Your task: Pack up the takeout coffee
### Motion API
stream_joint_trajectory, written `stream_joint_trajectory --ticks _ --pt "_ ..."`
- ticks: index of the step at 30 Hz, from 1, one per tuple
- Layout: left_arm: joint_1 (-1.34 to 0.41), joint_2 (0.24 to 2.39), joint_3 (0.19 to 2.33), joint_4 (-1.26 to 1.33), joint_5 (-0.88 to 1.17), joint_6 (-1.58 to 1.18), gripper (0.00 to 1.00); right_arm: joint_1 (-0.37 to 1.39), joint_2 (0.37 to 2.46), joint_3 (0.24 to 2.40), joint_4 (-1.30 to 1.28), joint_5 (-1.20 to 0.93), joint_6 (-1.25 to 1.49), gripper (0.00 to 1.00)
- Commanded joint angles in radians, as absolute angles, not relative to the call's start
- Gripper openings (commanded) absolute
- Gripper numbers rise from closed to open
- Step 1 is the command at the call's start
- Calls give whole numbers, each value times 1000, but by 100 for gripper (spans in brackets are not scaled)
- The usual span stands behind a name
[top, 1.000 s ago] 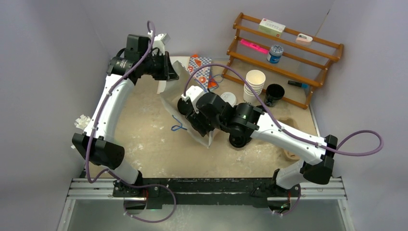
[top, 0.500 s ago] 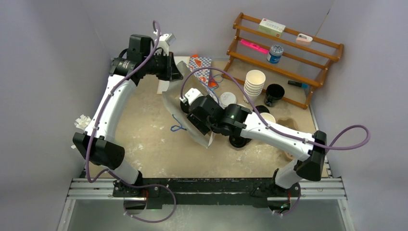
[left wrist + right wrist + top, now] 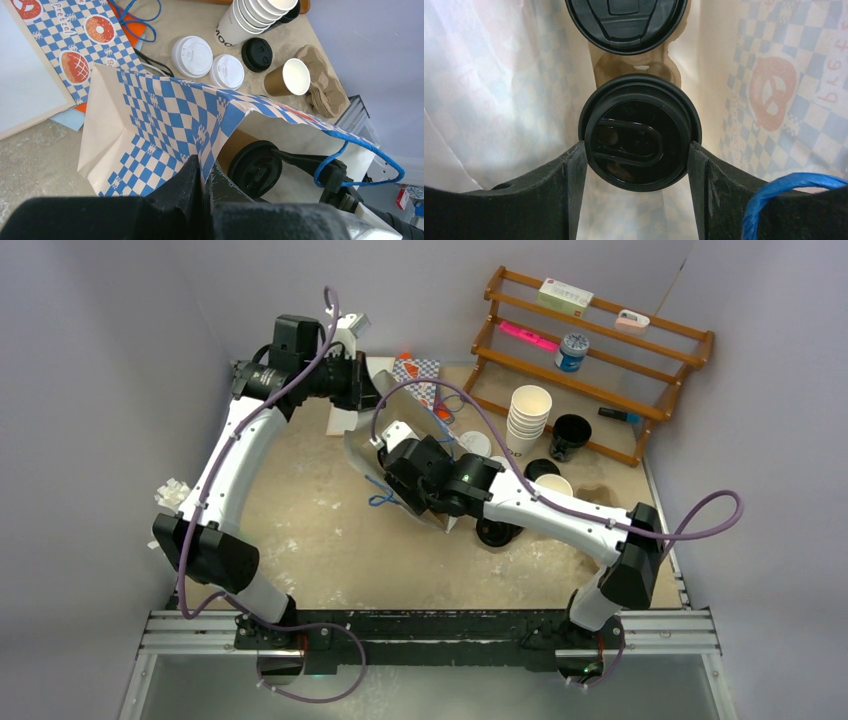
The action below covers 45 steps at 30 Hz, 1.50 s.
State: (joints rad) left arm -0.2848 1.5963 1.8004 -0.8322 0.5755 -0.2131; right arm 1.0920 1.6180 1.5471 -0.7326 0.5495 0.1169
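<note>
A blue-checked paper bag (image 3: 150, 115) stands open in the middle of the table (image 3: 365, 455). My left gripper (image 3: 204, 170) is shut on the bag's upper rim and holds the mouth open. My right gripper (image 3: 639, 150) reaches inside the bag, its fingers (image 3: 574, 170) pressed on both sides of a takeout coffee cup's black lid (image 3: 640, 132). That cup also shows in the left wrist view (image 3: 255, 167). A second black-lidded cup (image 3: 626, 20) sits deeper in the bag, just beyond the held one.
A stack of lidless white cups (image 3: 250, 15), two white lids (image 3: 192, 56), a loose black lid (image 3: 257, 54), an open brown cup (image 3: 290, 77) and cardboard carriers (image 3: 322, 85) lie right of the bag. A wooden rack (image 3: 600, 350) stands at back right. Flat printed bags (image 3: 75, 40) lie behind.
My right arm has pushed left and deeper into the bag with the cup. My left gripper has shifted slightly right with the bag's rim.
</note>
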Motion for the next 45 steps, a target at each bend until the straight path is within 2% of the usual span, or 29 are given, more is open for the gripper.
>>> stream_joint_trajectory --ticks 1,16,37,45 --pt "-293 1551 1789 -796 621 -202 0 1085 1609 1508 -646 592 133 20" --pt "-293 1544 1838 -727 589 -207 0 1083 1498 1328 -480 557 106 19" --pt "-293 1534 1813 -668 694 -241 0 1010 1566 1338 -472 579 105 18" --pt "-293 1531 1779 -668 708 -238 0 983 1557 1305 -358 599 66 17"
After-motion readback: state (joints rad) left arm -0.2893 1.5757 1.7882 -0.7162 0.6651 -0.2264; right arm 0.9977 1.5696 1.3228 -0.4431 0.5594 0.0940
